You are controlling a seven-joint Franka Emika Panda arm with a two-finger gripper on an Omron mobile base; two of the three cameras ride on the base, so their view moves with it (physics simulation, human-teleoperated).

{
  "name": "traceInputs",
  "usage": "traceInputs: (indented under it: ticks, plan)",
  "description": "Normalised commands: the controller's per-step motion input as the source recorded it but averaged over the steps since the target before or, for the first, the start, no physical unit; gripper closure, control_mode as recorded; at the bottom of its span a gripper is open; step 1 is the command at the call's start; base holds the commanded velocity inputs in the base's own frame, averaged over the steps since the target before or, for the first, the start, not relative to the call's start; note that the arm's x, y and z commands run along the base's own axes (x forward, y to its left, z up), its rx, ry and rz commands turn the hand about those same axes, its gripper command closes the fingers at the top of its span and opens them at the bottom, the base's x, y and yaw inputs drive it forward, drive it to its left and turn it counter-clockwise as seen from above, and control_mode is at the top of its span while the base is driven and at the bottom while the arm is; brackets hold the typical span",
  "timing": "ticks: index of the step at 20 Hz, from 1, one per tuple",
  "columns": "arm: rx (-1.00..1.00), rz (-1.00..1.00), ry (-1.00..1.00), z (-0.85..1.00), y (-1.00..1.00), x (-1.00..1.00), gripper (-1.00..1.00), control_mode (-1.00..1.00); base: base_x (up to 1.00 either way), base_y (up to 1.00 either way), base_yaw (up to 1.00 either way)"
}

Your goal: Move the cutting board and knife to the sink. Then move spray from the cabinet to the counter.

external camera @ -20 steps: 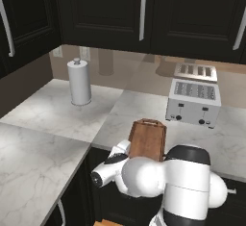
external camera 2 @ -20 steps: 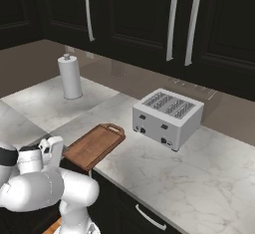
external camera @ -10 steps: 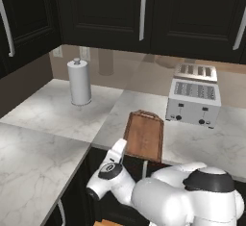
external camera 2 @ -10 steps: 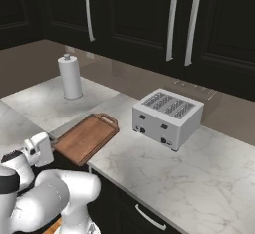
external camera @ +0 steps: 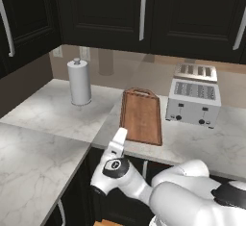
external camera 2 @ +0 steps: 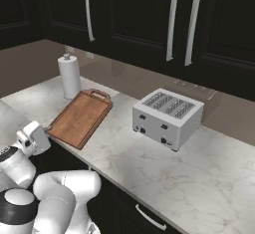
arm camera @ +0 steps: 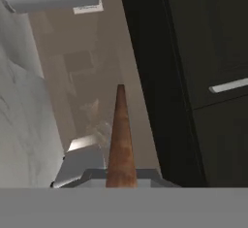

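The flat reddish-brown wooden cutting board (external camera: 141, 116) with rounded corners is held by the gripper above the white-grey veined marble counter (external camera: 43, 119), its small loop handle toward the back wall and its near short end reaching the counter's front edge. The white arm's two-finger gripper (external camera: 118, 142) is at that near end, at the counter's edge, pointing up toward the board; in the right base view the gripper (external camera 2: 34, 137) sits at the board's (external camera 2: 81, 117) near corner, and it holds the wood. The jaws are closed on the board. In the hand view the cutting board (arm camera: 120, 139) appears edge-on as a thin brown strip running straight ahead of the jaws, with the counter (arm camera: 17, 115) off to one side. Beyond the jaws, past the board's far end and off to its left, stands a tall white paper-towel roll (external camera: 79, 81) upright on the counter. To the right of the board, near it but apart, rests a boxy silver four-slot toaster (external camera: 194, 100). Behind all of these hang near-black upper cupboards with silver bar handles (external camera: 142, 6).
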Motion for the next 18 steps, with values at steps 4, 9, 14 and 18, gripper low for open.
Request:
traceInputs:
  ticks: [4,9,14,18]
  plan:
    - [0.0,0.0,0.01,0.1,0.0,-0.01,1.0,-1.0,0.0,0.0,0.0]
    - [-0.11,0.13,-0.03,0.73,0.09,-0.28,1.0,-1.0,0.0,0.0,0.0]
    - [-0.19,0.14,0.06,0.65,0.1,-0.27,1.0,-1.0,0.0,0.0,0.0]
    - [-0.16,0.06,0.17,0.45,0.01,-0.1,1.0,-1.0,0.0,0.0,0.0]
